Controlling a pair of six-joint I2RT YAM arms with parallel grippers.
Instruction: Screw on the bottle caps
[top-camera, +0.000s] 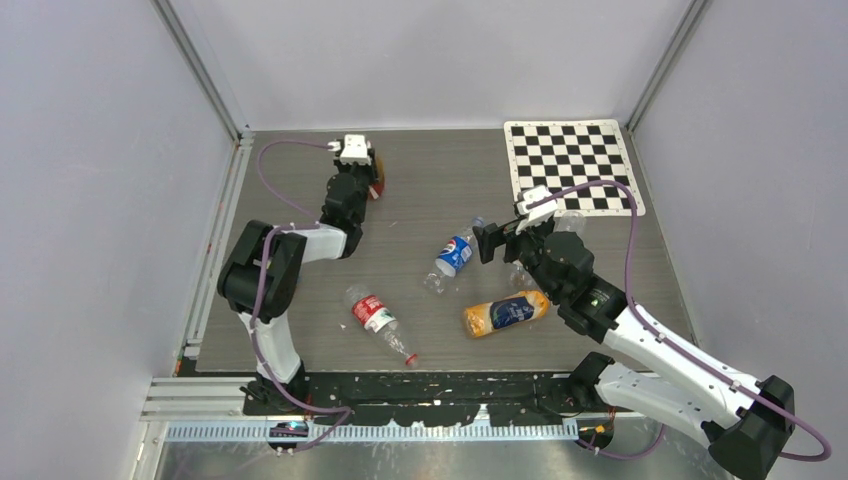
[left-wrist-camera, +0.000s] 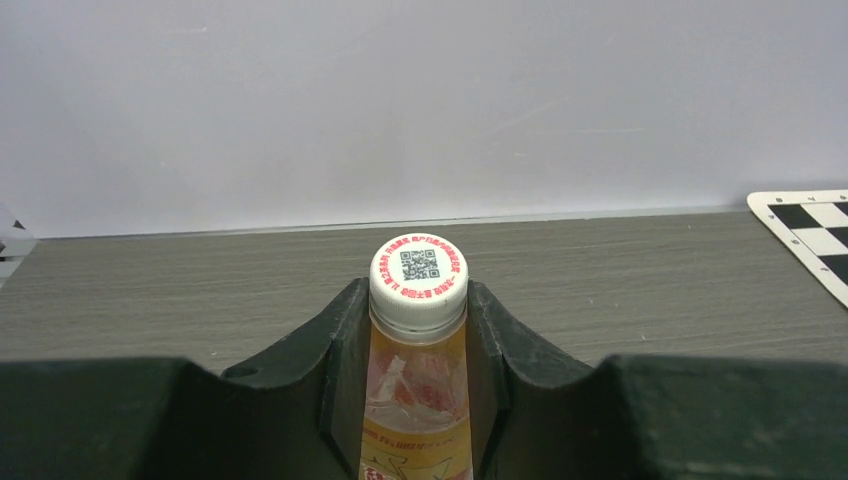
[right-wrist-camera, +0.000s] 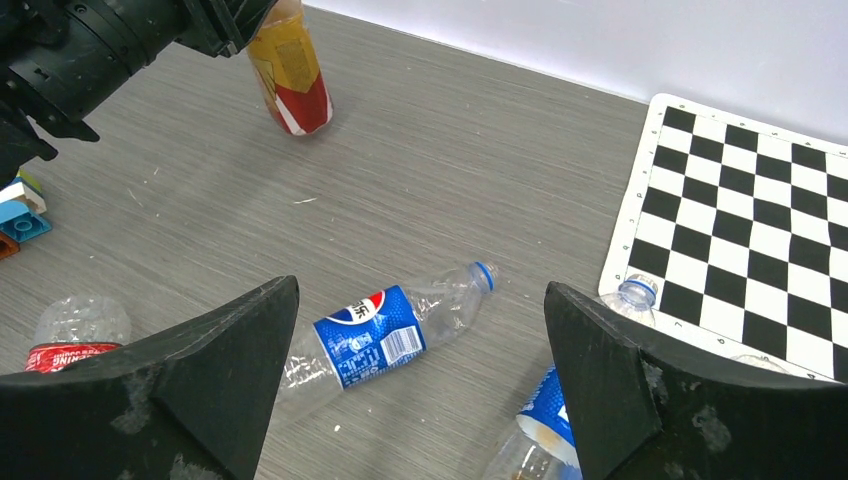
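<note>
In the left wrist view, my left gripper (left-wrist-camera: 415, 292) is shut on the neck of an upright orange-labelled bottle (left-wrist-camera: 415, 400), just below its white cap (left-wrist-camera: 418, 272) printed with a QR code. From above, this bottle (top-camera: 377, 180) stands at the back left with the left gripper (top-camera: 365, 165) on it. My right gripper (right-wrist-camera: 420, 290) hangs open with nothing between its fingers, above a lying blue-labelled bottle (right-wrist-camera: 370, 335) that has a blue ring at its neck (right-wrist-camera: 484, 272). A second blue-labelled bottle (right-wrist-camera: 560, 420) lies by the right finger, its mouth (right-wrist-camera: 637, 292) uncapped.
A red-labelled bottle (top-camera: 375, 315) with a red cap (top-camera: 410, 358) lies front centre. An orange bottle (top-camera: 505, 313) lies beside the right arm. A checkerboard sheet (top-camera: 570, 160) covers the back right corner. Toy bricks (right-wrist-camera: 20, 215) sit at the left edge. Walls enclose three sides.
</note>
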